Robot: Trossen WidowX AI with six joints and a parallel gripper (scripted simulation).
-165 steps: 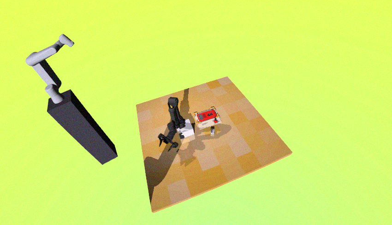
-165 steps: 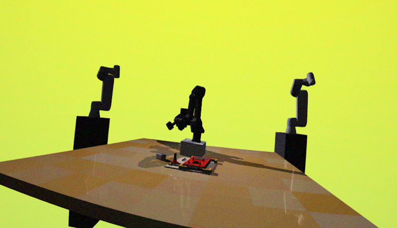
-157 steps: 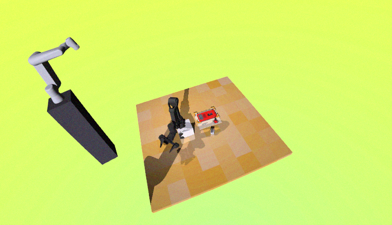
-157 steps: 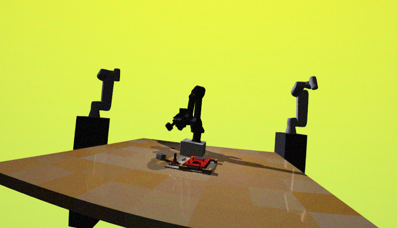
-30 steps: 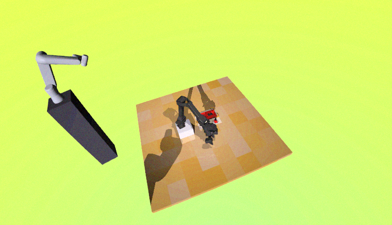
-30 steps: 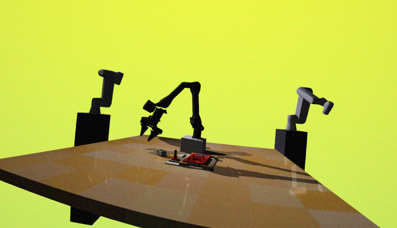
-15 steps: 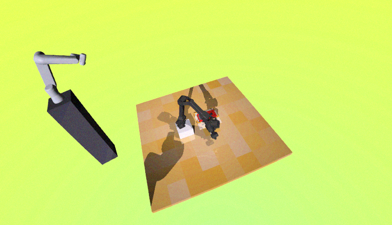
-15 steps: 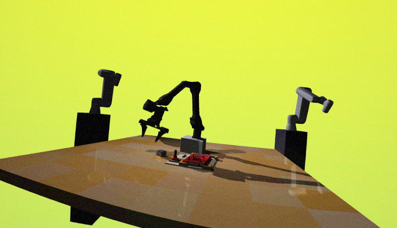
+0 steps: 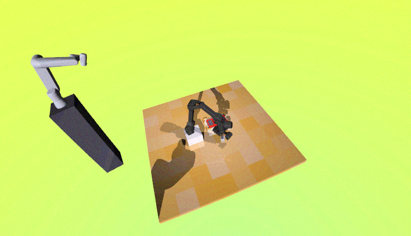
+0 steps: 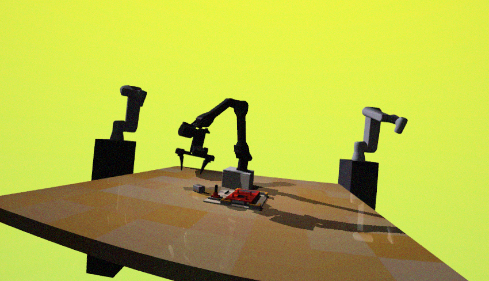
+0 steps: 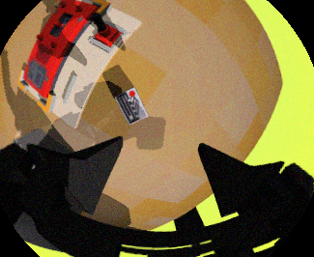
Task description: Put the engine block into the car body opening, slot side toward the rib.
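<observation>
Evidently, the car body (image 9: pixel 208 122) (image 10: pixel 252 196) (image 11: pixel 48 58) is laid flat on a pale baseplate (image 9: pixel 211 132) (image 10: pixel 212 201) (image 11: pixel 84 72), which is carried by the patchwork wooden counter (image 9: pixel 230 166) (image 10: pixel 202 242) (image 11: pixel 203 72). Beside the car body, on the same baseplate, a small red mount with an upright black post (image 10: pixel 216 194) (image 11: pixel 108 36) is seen. The engine block (image 9: pixel 222 138) (image 10: pixel 198 188) (image 11: pixel 131 106) is found outside the car body, near it and just beside the baseplate, resting on the counter. Its upper face is marked with dark ridges and a red dot; which side is slotted cannot be made out. Above the counter and off to the engine block's side of the car body, the claw (image 9: pixel 222 134) (image 10: pixel 191 171) (image 11: pixel 161 144) is held with its fingers spread almost fully, pointed downward, and nothing is gripped. Near the car body, the black arm (image 9: pixel 190 115) (image 10: pixel 240 126) is supported by a whitish base block (image 9: pixel 195 140) (image 10: pixel 230 178). Well apart from the car body, beyond the counter, a pale grey arm (image 9: pixel 57 61) (image 10: pixel 371 133) is mounted on a dark pedestal (image 9: pixel 84 136) (image 10: pixel 360 180); a darker arm (image 10: pixel 133 111) is likewise mounted on a black column (image 10: pixel 113 158).
</observation>
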